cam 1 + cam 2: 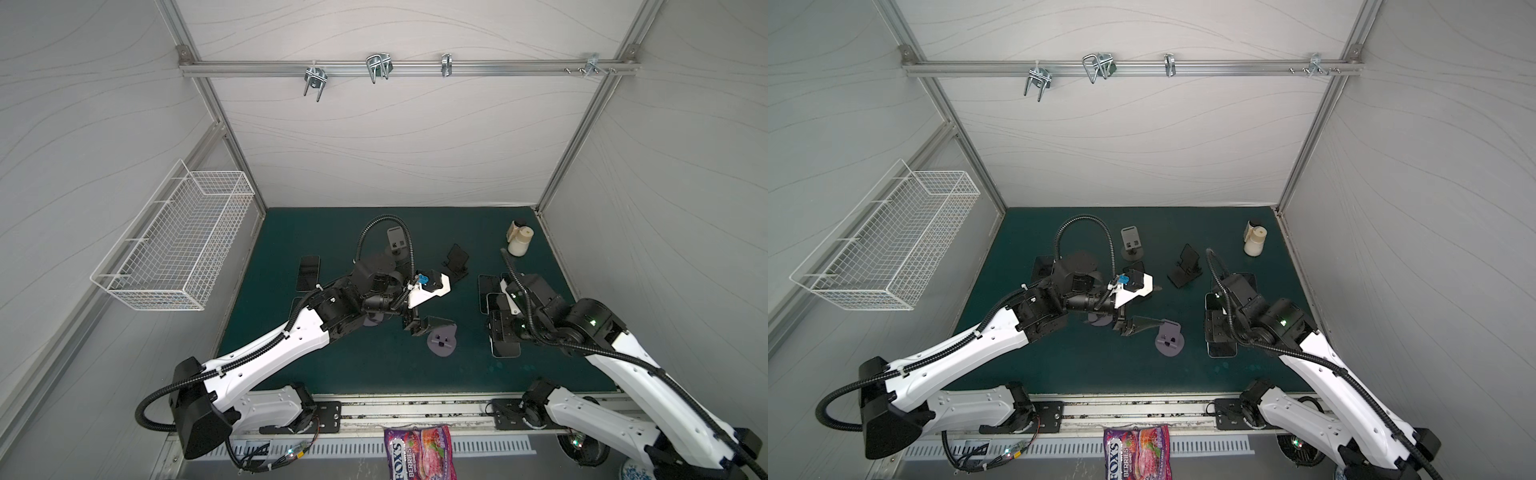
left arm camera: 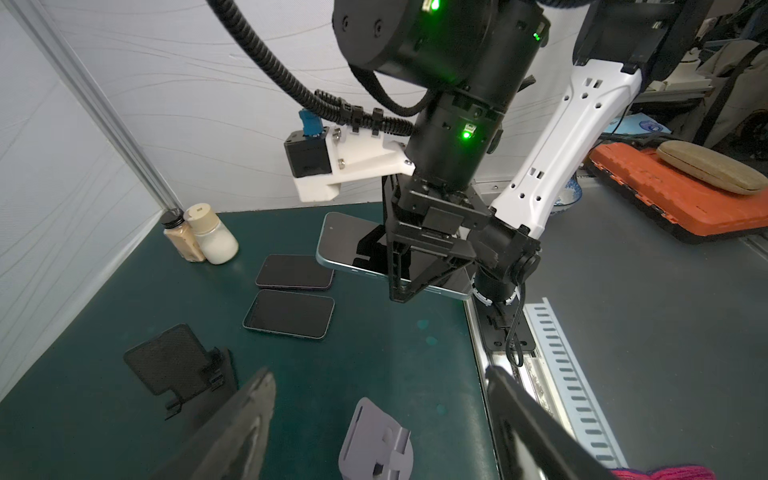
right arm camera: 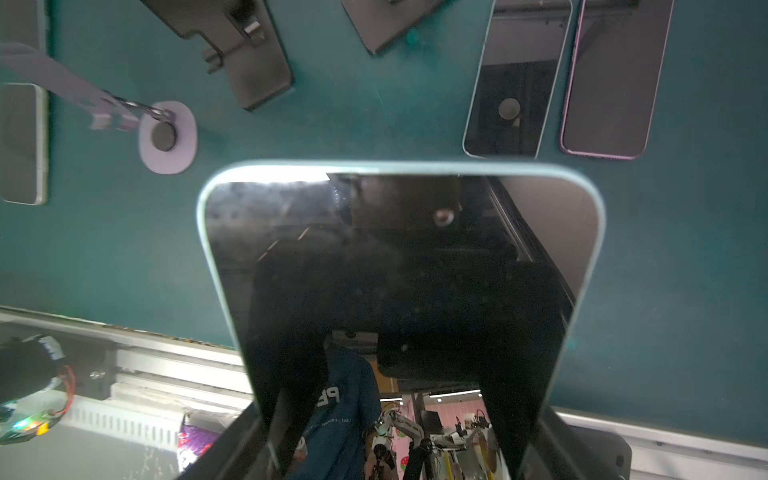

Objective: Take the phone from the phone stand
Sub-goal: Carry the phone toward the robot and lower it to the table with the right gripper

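Note:
My right gripper (image 1: pixel 505 332) (image 3: pixel 399 436) is shut on the phone (image 3: pixel 399 249), a black screen with a pale blue rim. The phone (image 2: pixel 353 245) lies flat, screen up, a little above the green mat at the front right, and its near end (image 1: pixel 505 351) pokes out under the gripper. A grey phone stand (image 1: pixel 442 338) (image 2: pixel 376 444) sits bare on the mat in the middle. My left gripper (image 1: pixel 422 326) (image 2: pixel 380 374) hangs open just beside and above it, with nothing between its fingers (image 2: pixel 245 415).
Two more phones (image 2: pixel 295 272) (image 2: pixel 289 313) lie flat beyond the held one, and another phone (image 1: pixel 308 272) lies at the left. A black stand (image 1: pixel 457 259) and an upright grey stand (image 1: pixel 397 243) are further back. Two bottles (image 1: pixel 518 241) occupy the back right corner. A wire basket (image 1: pixel 178 241) hangs on the left wall.

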Motion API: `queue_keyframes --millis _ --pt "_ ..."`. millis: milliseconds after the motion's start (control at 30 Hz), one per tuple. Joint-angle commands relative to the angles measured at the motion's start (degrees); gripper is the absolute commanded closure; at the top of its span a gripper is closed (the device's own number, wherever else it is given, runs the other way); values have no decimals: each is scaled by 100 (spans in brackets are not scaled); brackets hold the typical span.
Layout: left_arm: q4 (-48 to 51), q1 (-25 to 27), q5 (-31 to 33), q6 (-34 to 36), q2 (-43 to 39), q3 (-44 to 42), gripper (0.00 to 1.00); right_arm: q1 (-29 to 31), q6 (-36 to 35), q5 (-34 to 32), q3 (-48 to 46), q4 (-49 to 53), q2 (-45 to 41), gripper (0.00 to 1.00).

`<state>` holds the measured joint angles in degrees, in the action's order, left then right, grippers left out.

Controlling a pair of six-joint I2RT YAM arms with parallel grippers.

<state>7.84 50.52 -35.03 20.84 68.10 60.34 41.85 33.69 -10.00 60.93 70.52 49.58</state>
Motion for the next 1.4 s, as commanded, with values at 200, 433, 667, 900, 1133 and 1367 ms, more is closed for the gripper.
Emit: queue_keyframes --millis 200,433,667,900,1133,1367 --pt "-199 144 -383 243 374 536 19 -367 -37 -358 -228 41 42 50" --pt "-203 375 -369 351 531 602 19 -762 -380 -243 -286 85 154 50" --pt "-94 546 -168 501 556 565 19 -1192 -564 80 -453 -250 525 50" --pt "-125 571 92 461 477 438 19 -1538 -715 346 -675 -691 991 50" --pt "-203 598 195 417 365 253 19 -1836 -862 837 -908 -1231 1379 49" --pt "99 626 505 373 -182 -15 19 -1838 -560 1089 -1267 -1829 1928 49"
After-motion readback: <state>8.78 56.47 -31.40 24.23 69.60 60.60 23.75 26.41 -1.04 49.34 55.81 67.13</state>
